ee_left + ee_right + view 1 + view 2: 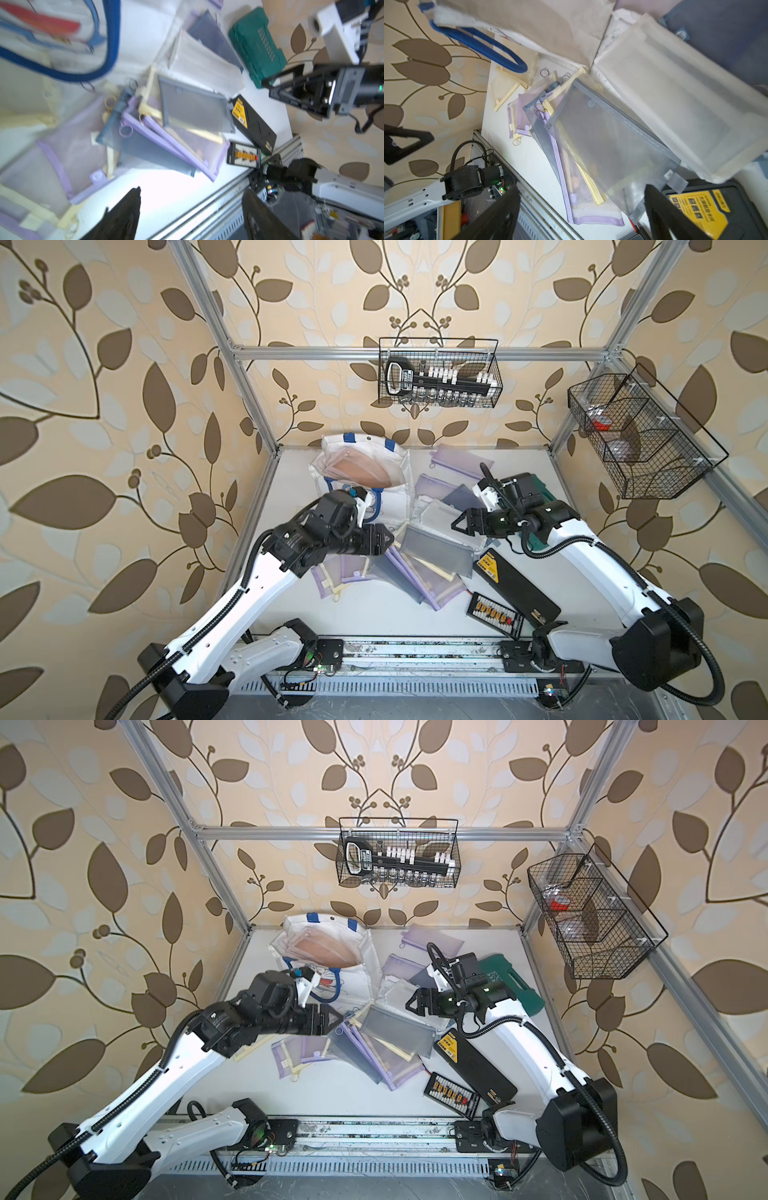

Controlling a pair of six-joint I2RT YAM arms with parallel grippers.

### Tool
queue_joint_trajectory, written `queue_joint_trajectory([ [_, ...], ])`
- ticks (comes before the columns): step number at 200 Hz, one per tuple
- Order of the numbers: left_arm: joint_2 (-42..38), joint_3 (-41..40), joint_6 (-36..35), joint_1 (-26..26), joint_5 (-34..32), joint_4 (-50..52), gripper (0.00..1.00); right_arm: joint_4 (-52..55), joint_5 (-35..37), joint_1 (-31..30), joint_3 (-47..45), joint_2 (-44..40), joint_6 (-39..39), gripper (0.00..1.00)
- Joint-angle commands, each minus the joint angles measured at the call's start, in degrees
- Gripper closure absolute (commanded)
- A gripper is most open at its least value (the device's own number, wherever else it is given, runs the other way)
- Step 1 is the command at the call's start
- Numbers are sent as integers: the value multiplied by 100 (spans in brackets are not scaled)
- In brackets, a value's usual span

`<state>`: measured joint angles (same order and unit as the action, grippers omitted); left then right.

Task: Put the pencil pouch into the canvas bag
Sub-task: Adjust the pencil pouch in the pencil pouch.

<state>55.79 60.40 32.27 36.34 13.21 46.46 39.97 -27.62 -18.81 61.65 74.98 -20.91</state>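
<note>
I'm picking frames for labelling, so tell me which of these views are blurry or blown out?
Left wrist view: motion-smeared throughout, worst on the canvas bag and its blue handles; the bare table glares to pure white. Right wrist view: the grey mesh pouch is crisp, only the canvas bag's edge is soft. Both top views: sharp and evenly lit.

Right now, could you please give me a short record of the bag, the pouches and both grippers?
bag: back left of table, mouth open, pouches inside
pile: loose pouches overlapping mid-table, grey pouch on top
left gripper: open, empty, over pile near bag
right gripper: open, empty, over pile's right side
other: green case, black case at right
</note>
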Motion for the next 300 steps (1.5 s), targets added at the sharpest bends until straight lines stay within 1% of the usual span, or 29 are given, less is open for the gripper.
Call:
queue_joint_trajectory([
  [1,-71,-556,1395,554,-342,-663,25,-321,-319,-257,-58,305,60,10],
  [16,177,-613,1633,977,-548,-903,26,-494,-380,-418,-150,452,65,10],
  [20,255,-637,1847,1084,-586,-999,27,-545,-400,-429,-193,489,69,10],
  [36,547,-823,2243,1452,-737,-1522,28,-819,-484,-430,-382,613,98,11],
  [65,1016,-1259,3091,1807,-942,-2597,34,-1221,-666,-393,-426,1080,96,11],
  [80,1143,-1435,3477,1859,-1139,-2905,36,-1450,-685,-325,-401,1357,23,11],
  [93,1145,-1557,3645,1859,-1275,-3063,38,-1685,-813,-205,-403,1622,-72,11],
  [105,1152,-1558,3651,1859,-1373,-3053,40,-1863,-898,-118,-377,1865,-108,12],
  [124,1214,-1453,3684,1859,-1524,-2831,42,-2047,-784,1,-287,2251,-70,13],
  [141,1204,-1505,3854,1859,-1550,-2922,43,-2082,-828,120,-154,2592,-33,14],
  [163,1334,-1479,3820,1868,-1585,-2891,41,-1915,-645,88,28,2828,240,14],
  [181,1522,-1484,3791,1868,-1467,-3048,40,-1879,-577,90,10,2931,332,14],
  [211,1816,-1420,3709,1869,-1253,-3272,41,-1851,-563,-39,-261,2763,350,15],
  [247,2109,-1335,3577,1868,-1047,-3438,43,-2013,-513,-215,-1083,2009,145,17],
  [272,2247,-1471,3617,1862,-951,-3663,50,-2005,-525,-227,-1565,1505,-11,19],
  [285,2241,-1573,3663,1866,-917,-3830,53,-1948,-519,-249,-1712,1231,-65,21],
  [300,2196,-1576,3638,1865,-951,-3784,57,-1907,-533,-270,-1807,1023,-97,23],
])
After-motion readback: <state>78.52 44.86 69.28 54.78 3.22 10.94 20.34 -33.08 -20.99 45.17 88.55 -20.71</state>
